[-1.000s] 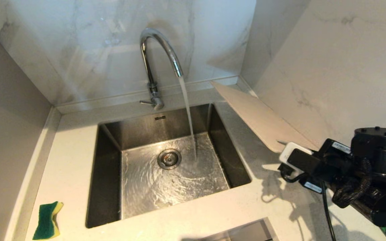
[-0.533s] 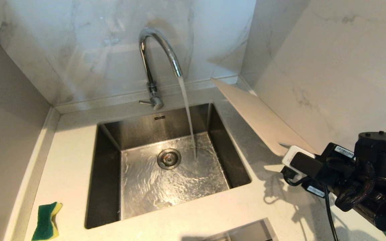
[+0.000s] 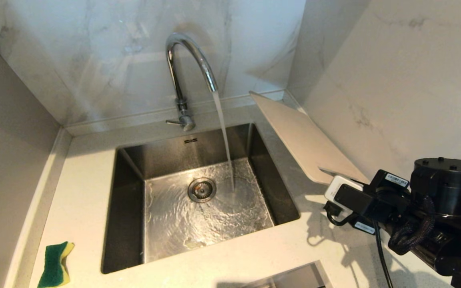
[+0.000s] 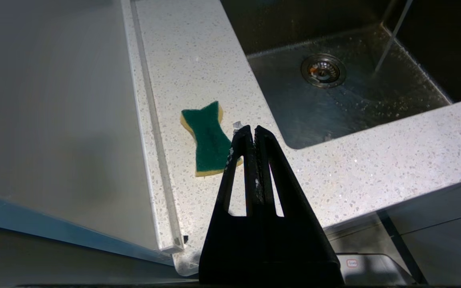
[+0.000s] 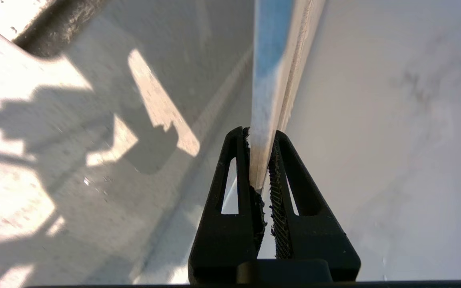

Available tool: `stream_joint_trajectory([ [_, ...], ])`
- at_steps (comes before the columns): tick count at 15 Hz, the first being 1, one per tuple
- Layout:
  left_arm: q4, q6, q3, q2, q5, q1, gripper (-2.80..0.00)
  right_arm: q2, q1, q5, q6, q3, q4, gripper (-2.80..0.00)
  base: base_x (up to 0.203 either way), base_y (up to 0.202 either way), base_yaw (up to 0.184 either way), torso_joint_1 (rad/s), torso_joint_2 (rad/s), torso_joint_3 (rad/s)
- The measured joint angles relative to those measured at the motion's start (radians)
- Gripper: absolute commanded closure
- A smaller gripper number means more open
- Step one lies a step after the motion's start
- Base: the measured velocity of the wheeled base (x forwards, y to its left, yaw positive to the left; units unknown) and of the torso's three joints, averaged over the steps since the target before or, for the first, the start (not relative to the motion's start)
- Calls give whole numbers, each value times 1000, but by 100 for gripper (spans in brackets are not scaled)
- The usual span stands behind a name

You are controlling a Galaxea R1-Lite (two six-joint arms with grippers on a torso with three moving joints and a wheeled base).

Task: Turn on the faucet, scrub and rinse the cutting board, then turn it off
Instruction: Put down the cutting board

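Observation:
The chrome faucet (image 3: 186,60) stands behind the sink, and water streams (image 3: 224,136) from its spout into the basin. The cream cutting board (image 3: 298,140) is tilted up along the counter right of the sink, near the right wall. My right gripper (image 3: 334,182) is shut on its near end. In the right wrist view the board's edge (image 5: 272,80) is pinched between the right gripper's (image 5: 259,134) black fingers. My left gripper (image 4: 253,130) is shut and empty, parked over the counter's front left, just beside a green and yellow sponge (image 4: 208,138).
The steel sink (image 3: 134,160) has a drain (image 3: 201,189) at its centre and water swirling over its floor. The sponge (image 3: 56,264) lies on the speckled counter left of the sink. Marble walls close in at the back and right, and a grey panel on the left.
My right gripper has shifted a little left toward the sink with the board, whose far corner has risen slightly. Water keeps running. The left arm has not moved.

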Motion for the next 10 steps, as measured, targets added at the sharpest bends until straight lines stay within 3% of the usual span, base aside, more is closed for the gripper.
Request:
stream_joint_trajectory([
  [10,0,0,0,0,0,0,0,51,77,1,24,27,5,0,0,0,0,0,0,0],
])
